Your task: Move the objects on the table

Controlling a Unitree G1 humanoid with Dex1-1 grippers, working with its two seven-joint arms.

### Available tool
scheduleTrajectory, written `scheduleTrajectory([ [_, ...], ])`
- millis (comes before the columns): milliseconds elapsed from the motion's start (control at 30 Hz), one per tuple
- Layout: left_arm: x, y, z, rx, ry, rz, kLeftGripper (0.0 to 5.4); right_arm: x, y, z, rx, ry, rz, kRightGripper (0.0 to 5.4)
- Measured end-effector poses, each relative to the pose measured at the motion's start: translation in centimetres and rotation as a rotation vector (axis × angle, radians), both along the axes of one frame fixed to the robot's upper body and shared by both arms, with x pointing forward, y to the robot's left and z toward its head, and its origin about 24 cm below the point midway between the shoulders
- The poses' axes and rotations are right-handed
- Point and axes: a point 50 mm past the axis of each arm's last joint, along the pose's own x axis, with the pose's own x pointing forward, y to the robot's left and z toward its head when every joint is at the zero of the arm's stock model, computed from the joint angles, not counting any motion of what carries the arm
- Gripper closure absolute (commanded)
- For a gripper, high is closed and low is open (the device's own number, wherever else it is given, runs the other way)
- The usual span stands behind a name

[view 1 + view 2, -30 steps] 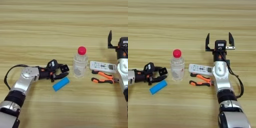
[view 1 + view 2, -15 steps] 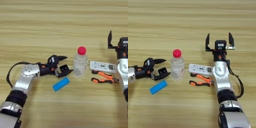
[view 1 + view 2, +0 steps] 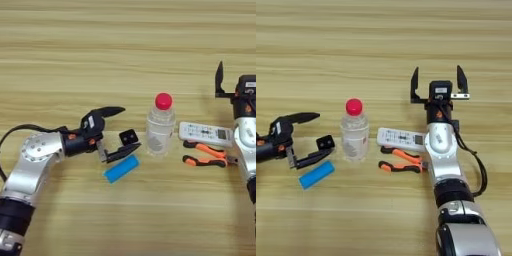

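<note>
The left gripper [image 3: 120, 129] lies low over the table [image 3: 75, 60] at the left, its two black fingers spread wide and pointing right toward the bottle [image 3: 160, 125]. The far finger [image 3: 111, 111] juts out free; the near finger [image 3: 124, 151] runs along just under the cube [image 3: 128, 136], which sits in the gap between them, close to the near fingertip. Whether the finger touches the cube cannot be told, and nothing is clamped. Just near of that finger lies a blue block [image 3: 120, 169], tilted, beside it or just touching.

The bottle stands upright right of the gripper, red cap up, a little apart from the cube. To its right a white remote [image 3: 401, 139] lies flat, and near of the remote are orange-handled pliers [image 3: 402, 161].

The right gripper [image 3: 438, 82] is at the far right, beyond the remote, its fingers pointing away and standing wide apart with nothing between them, well clear of the bottle and cube
</note>
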Motion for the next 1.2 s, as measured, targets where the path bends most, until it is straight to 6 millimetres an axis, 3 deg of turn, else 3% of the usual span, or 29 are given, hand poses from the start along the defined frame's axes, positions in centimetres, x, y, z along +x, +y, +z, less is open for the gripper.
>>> scheduleTrajectory([
  [333, -2.0, 2.2, -0.7, 0.105, 0.072, 0.053, 0.03, 0.1, 0.6, 0.0, 0.014, 0.004, 0.009, 0.00],
  [800, -0.5, 3.0, -0.9, -0.020, 0.019, 0.261, 0.03, 0.0, 0.5, 0.4, 0.011, -0.011, 0.017, 0.00],
  [1200, 2.3, 1.1, 0.0, -0.241, -0.134, 0.485, 0.03, -0.2, -1.2, 0.0, -0.001, 0.014, 0.014, 0.00],
])
